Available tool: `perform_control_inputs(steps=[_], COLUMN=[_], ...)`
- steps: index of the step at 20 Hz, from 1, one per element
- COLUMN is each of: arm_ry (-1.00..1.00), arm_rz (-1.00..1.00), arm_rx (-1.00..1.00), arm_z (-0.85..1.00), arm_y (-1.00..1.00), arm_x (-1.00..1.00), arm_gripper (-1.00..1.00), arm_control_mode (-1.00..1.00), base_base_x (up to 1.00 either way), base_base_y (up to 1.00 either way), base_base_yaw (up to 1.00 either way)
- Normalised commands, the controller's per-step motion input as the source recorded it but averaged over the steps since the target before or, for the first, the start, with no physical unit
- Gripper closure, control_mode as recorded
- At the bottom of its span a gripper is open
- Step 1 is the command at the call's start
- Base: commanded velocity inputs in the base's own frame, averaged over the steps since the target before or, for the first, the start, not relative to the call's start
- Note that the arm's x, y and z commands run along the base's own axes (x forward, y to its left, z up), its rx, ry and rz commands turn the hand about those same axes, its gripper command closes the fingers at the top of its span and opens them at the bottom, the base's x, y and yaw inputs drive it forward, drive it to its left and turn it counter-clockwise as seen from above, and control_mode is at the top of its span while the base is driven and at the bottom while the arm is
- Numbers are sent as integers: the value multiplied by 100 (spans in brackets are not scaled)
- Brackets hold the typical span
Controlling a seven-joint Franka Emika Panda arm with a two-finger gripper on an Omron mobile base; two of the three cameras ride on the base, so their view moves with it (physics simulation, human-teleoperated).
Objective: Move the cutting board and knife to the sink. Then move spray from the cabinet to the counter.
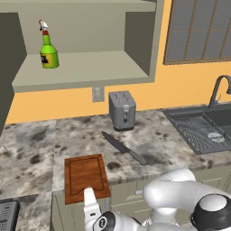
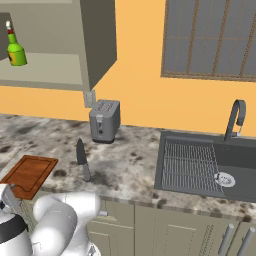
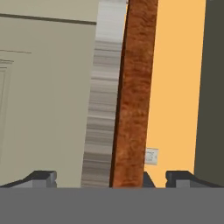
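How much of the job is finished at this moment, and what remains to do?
Nothing looks done yet. The cutting board and knife lie on the counter, the sink holds neither, and the spray stands in the cabinet. In hand: the open gripper faces the board's edge. Both moves remain.

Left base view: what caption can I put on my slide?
Open gripper at the cutting board's near edge; knife beside it on the counter.

Cutting board [image 1: 85,176] and knife [image 1: 124,148] on counter [image 1: 31,153], apart.
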Motion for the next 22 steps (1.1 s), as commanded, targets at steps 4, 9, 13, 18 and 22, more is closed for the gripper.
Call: perform_control_inputs(steps=[4,9,13,18,22], arm_ry=[0,0,0,-2,-10], arm_rz=[0,0,0,0,0], arm_rx=[0,0,0,0,0], arm_z=[-7,-2,0,0,13], arm_y=[0,3,17,9,0], arm_x=[10,1,0,-5,-9], arm_gripper=[-100,-100,100,100,100], arm_control_mode=[-100,-100,-100,-100,-100], base_base_x=[0,0,0,0,0], base_base_y=[0,0,0,0,0], base_base_yaw=[0,0,0,0,0])
